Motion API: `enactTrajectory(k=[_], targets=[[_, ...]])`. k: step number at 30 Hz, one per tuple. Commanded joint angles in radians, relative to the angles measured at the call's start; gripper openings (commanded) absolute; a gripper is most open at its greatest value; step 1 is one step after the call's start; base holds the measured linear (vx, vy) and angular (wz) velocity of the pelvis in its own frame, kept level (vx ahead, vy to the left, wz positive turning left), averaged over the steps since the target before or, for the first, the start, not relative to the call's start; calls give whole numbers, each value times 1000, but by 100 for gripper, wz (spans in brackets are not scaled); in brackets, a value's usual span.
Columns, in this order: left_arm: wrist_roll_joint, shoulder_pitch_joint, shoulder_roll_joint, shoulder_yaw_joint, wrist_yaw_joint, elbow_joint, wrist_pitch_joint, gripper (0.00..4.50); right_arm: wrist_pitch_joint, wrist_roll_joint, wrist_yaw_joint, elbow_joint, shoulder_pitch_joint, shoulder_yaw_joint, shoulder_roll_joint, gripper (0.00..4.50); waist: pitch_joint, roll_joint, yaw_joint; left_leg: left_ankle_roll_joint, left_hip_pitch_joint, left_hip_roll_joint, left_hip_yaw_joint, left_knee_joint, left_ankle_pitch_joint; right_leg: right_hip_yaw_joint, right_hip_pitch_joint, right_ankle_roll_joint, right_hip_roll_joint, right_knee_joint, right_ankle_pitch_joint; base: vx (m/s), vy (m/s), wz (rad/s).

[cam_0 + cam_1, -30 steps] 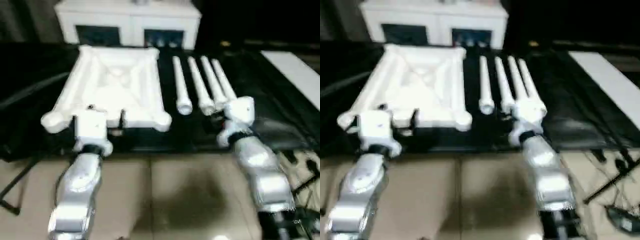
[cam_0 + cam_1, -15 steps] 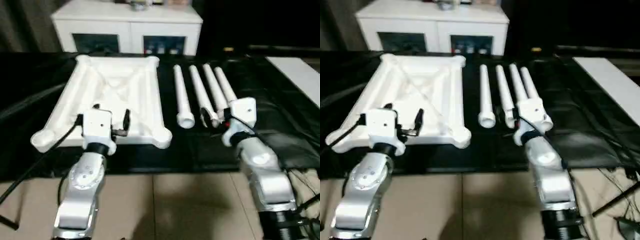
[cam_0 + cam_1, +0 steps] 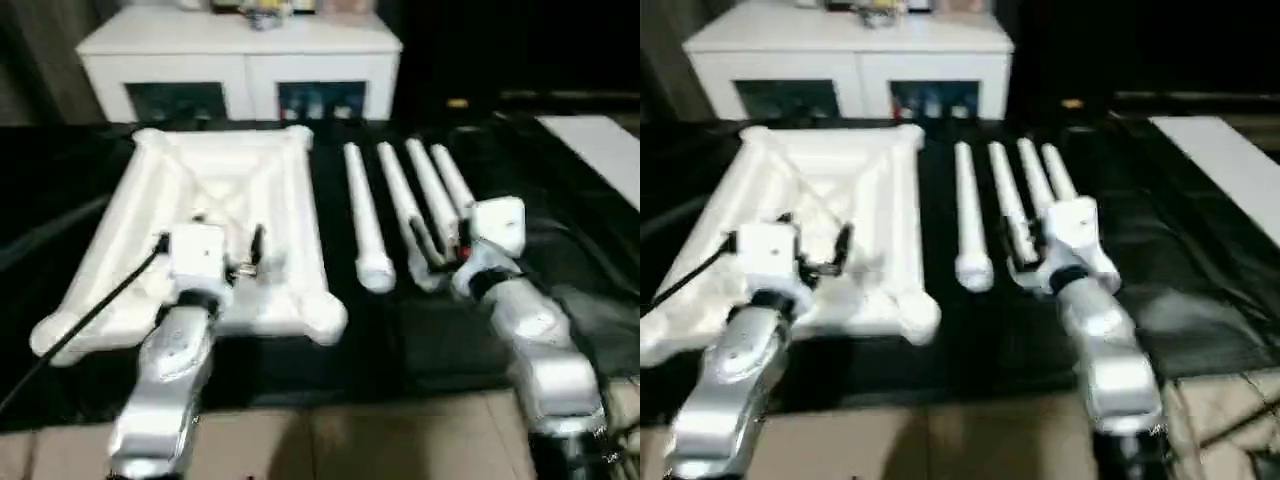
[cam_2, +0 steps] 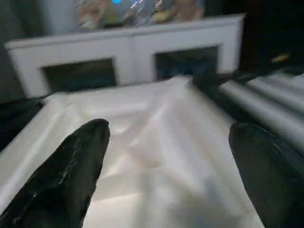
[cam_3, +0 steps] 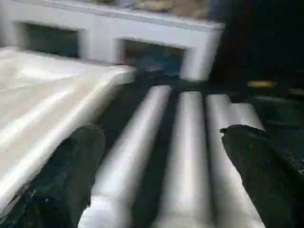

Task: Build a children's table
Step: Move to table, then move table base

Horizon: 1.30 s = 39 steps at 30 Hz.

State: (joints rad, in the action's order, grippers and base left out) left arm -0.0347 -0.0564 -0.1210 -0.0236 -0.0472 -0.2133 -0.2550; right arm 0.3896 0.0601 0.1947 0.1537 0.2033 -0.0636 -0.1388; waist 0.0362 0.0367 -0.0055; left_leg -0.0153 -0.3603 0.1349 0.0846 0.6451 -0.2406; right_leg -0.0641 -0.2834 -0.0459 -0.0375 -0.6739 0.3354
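The tabletop (image 3: 215,230) lies ribbed side up on the black mat (image 3: 560,240), toward its left edge. The left tool (image 4: 166,156) hovers over the tabletop's near half, fingers (image 4: 71,166) spread wide — released. Four legs (image 3: 400,205) lie side by side just right of the tabletop. The right tool (image 5: 159,161) hangs over their near ends, likewise released. Beyond the mat's far edge stands a white cabinet (image 3: 240,60); no writing is readable anywhere.

Silver forearms (image 3: 165,385), white wrists, black claw fingers (image 4: 66,175).
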Motion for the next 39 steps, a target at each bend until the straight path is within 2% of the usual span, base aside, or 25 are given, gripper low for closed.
enactTrajectory(k=[1,2,3,4,5,6,7,8,9,10,11,12,14,15,16,17,18,19,21,25,26,30,31,32,39], targets=[[13,2,1,-11,-18,-20,3,448,11,27,22,10,-4,12,-13,444,-61,4,-37,328,154,175,-147,-133,-266,10,-123,44,-30,-51,42,182,17,8],[15,3,-1,-16,-19,-22,4,448,8,30,26,5,-2,11,-11,444,-53,6,-34,370,140,170,-141,-135,-231,11,-131,73,-38,-64,25,182,17,8],[35,6,-3,-35,-28,-33,1,448,-2,40,43,-23,13,9,-7,444,-50,-1,-33,415,136,147,-109,-133,-166,10,-151,100,-41,-64,-35,149,-1,0],[47,8,-1,-41,-33,-39,-6,448,-3,45,52,-34,20,10,-8,444,-46,-30,-35,418,114,122,-81,-130,-89,24,-150,84,-58,-27,-118,129,-48,-1],[66,12,1,-48,-41,-51,-19,448,1,50,63,-44,27,12,-8,444,-46,-77,-18,346,68,50,-10,-87,-86,65,-114,38,-96,82,-236,129,-48,-1],[90,12,-11,-39,-76,-63,-18,448,0,79,98,-58,47,20,-10,444,-59,-107,35,246,-29,-36,22,23,-85,181,8,-33,-202,138,-195,102,-96,7],[90,12,-11,-39,-76,-63,-18,448,0,79,98,-58,47,20,-10,444,-59,-104,46,188,-45,-10,-4,34,-26,200,23,-91,-242,138,-267,92,-85,1],[112,15,-32,-26,-124,-71,-10,448,-7,88,146,-78,66,9,-28,444,-62,-103,48,122,-58,8,-18,23,71,178,32,-112,-233,99,-439,92,-85,1],[124,24,-55,-14,-162,-78,5,448,-8,101,190,-89,79,-1,-43,444,-63,-108,55,35,-51,10,-9,-36,247,111,14,-115,-146,50,-776,87,-71,-10],[147,27,-79,-5,-211,-83,5,448,-8,109,230,-91,81,-12,-63,444,-62,-73,51,21,-32,17,-5,-59,338,72,-14,-92,-89,34,-900,0,0,0],[160,31,-90,-2,-238,-88,1,448,-6,111,247,-84,75,-20,-75,444,-64,-61,53,16,-10,37,-1,-58,297,66,-30,-99,-75,42,-807,0,0,0],[174,25,-107,4,-274,-90,-7,448,-2,113,263,-79,73,-25,-89,444,-62,-47,53,4,-2,49,-7,-62,270,62,-36,-117,-74,45,-722,0,0,0],[220,0,-150,22,-374,-89,-32,448,5,136,306,-66,76,-21,-114,444,-52,-42,58,-29,16,73,-5,-83,97,57,-47,-179,-81,74,-409,0,0,0],[241,-20,-178,33,-434,-78,-44,448,2,152,337,-74,86,-17,-123,444,-49,-45,59,-32,17,76,-2,-89,44,59,-46,-190,-84,78,-349,-22,53,4],[266,-27,-199,44,-487,-76,-65,448,-4,174,371,-76,84,-12,-131,444,-41,-18,70,-48,17,76,3,-95,-66,62,-51,-202,-89,82,-246,-58,50,7],[277,-37,-226,56,-536,-69,-80,448,-13,176,395,-86,88,-15,-143,444,-33,-33,68,-51,19,79,10,-106,-171,66,-54,-203,-92,93,-140,-58,50,7],[277,-37,-226,56,-536,-69,-80,448,-13,176,395,-86,88,-15,-143,444,-31,-33,68,-51,15,80,12,-111,-199,68,-50,-203,-96,94,-100,-66,35,5],[308,-50,-269,77,-617,-70,-123,448,-29,164,435,-95,93,-31,-175,444,-23,-16,70,-64,16,82,18,-116,-266,71,-57,-194,-103,101,-4,-64,26,-1],[347,-64,-340,114,-726,-82,-186,448,-26,172,494,-89,93,-40,-214,444,-16,-18,67,-76,19,77,20,-122,-356,79,-60,-151,-105,119,170,-59,22,-1],[367,-101,-461,189,-905,-65,-233,448,-5,204,626,-51,73,-62,-305,444,-21,-18,66,-47,15,79,23,-117,-274,84,-58,-152,-108,120,137,0,0,0],[365,-116,-488,208,-950,-57,-235,448,12,221,669,-27,61,-69,-337,444,-21,-6,64,-39,11,78,26,-116,-241,84,-56,-163,-107,116,99,0,0,0],[340,-139,-540,261,-1039,-32,-222,448,30,246,760,32,25,-88,-414,444,-30,-19,63,-2,5,81,35,-106,-124,81,-47,-197,-107,108,-37,0,0,0],[340,-139,-540,261,-1039,-32,-222,419,30,246,760,32,25,-88,-414,450,-34,-15,67,10,7,82,37,-102,-97,81,-48,-204,-106,105,-60,0,0,0],[286,-153,-589,316,-1086,12,-191,411,22,244,809,59,3,-100,-460,450,-33,-21,64,19,4,81,40,-103,-82,79,-45,-209,-105,107,-73,0,0,0],[180,-161,-625,372,-1069,88,-145,355,25,243,837,84,0,-120,-487,450,-33,-22,57,28,9,89,43,-103,-81,78,-50,-225,-106,107,-57,0,0,0]])
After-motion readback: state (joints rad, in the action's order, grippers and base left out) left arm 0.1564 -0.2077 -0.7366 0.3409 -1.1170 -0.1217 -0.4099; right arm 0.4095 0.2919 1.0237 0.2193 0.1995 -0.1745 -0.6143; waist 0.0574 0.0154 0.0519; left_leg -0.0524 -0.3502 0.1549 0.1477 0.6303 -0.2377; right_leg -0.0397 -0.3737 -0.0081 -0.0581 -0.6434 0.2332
